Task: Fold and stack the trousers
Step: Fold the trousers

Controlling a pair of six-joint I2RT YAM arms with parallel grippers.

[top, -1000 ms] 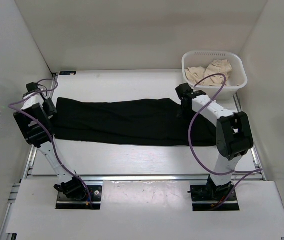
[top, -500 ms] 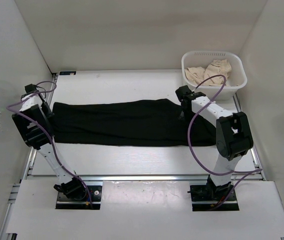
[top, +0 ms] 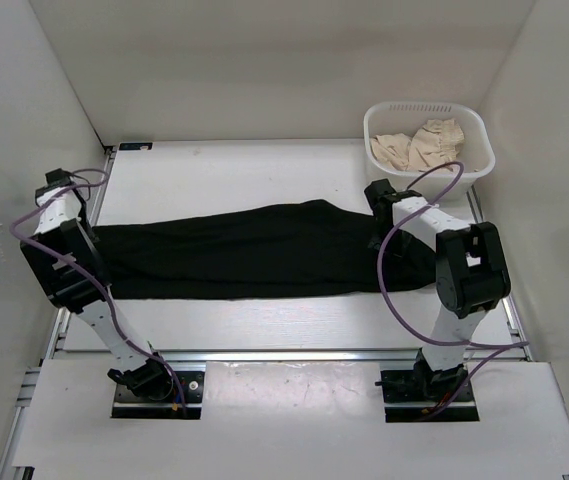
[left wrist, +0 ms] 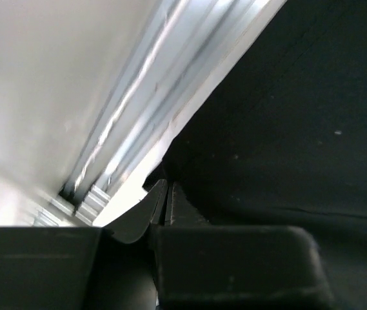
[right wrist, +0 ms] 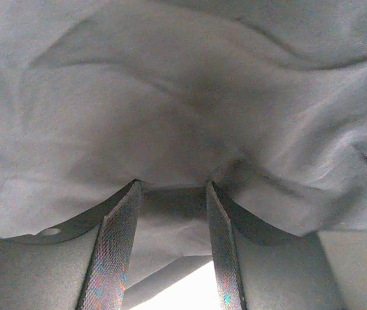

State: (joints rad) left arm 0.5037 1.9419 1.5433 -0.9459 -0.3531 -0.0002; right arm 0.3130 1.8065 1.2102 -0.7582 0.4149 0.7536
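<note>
- Black trousers (top: 254, 250): laid out lengthwise across the white surface (top: 244, 175), running from its left edge to the right arm. The cloth is flat in the main, with a raised hump at its far edge towards the right.
- Left tool (left wrist: 162, 194): at the left end of the trousers, beside the metal rail (left wrist: 144, 103) at the edge of the surface. The jaws are pressed together with hardly a gap, and the hem of the trousers meets their tips. Judged to be pinching that hem.
- Right tool (right wrist: 171, 186): at the right end of the trousers. Its fingers (right wrist: 115, 245) stand a moderate way apart, tips against creased cloth, with a fold bulging at the gap. Not clamped.
- White basket (top: 424, 106): far right corner, holding crumpled beige cloth (top: 419, 145), well apart from the black trousers.
</note>
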